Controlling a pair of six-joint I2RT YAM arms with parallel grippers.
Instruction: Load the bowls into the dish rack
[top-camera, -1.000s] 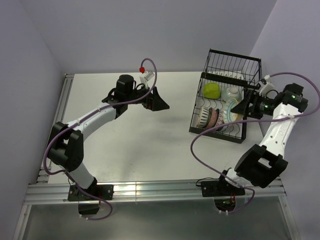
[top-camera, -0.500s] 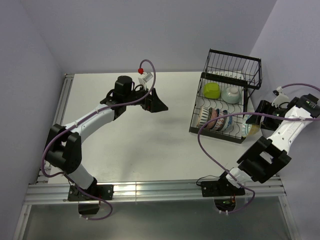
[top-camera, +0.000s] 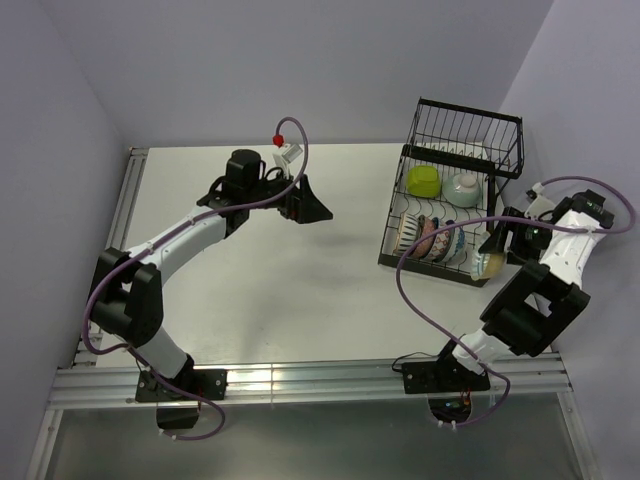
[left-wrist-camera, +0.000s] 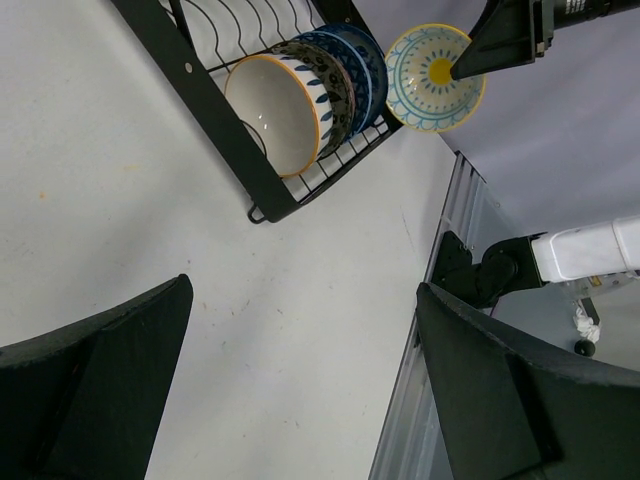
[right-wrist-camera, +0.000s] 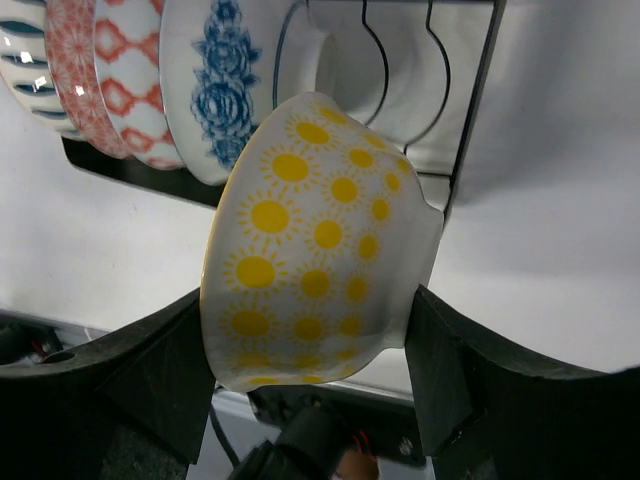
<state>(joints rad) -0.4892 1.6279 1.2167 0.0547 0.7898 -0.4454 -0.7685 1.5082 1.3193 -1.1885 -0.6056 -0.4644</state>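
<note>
**A:** Right fingers (top-camera: 497, 240) clamped on the yellow-sun bowl (right-wrist-camera: 310, 270), tilted, right at the dish rack's (left-wrist-camera: 212, 120) near right corner!

**B:** Just beside the blue-flowered bowl (right-wrist-camera: 215, 90) standing in its slot. Left fingers (top-camera: 312, 208) spread wide, empty, above the bench (top-camera: 300, 280).

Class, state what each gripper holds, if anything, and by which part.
Right gripper holds the yellow-patterned bowl across its bottom, both fingers outside. Left gripper holds nothing.
</note>
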